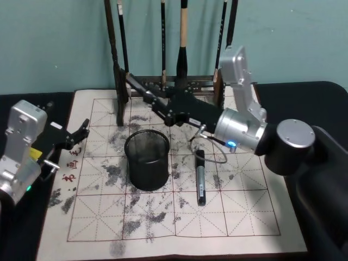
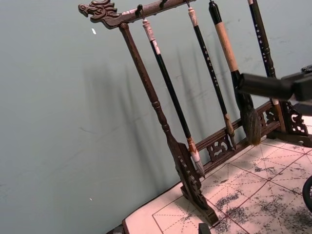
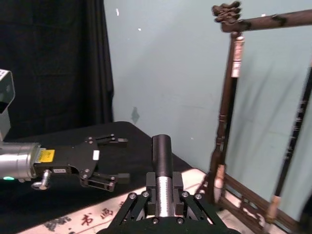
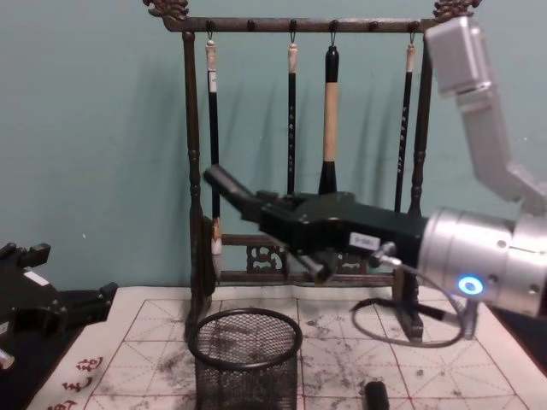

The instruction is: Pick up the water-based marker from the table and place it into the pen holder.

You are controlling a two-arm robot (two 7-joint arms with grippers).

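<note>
Pickup is complete: the right gripper (image 1: pixel 159 105) is clamped on the water-based marker (image 1: pixel 138 87), holding it tilted in the air above and behind the pen holder (image 1: pixel 147 175). Placement remains. 1 second marker (image 1: pixel 200 182) lies on the mat just right of the holder. The left gripper (image 1: pixel 79 132) is idle, fingers spread, at the left of the table (image 1: pixel 22 100).

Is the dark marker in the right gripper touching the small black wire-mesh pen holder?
Apart. In the chest view, the right gripper holds the dark marker well above the black wire-mesh pen holder, with open space between them.
</note>
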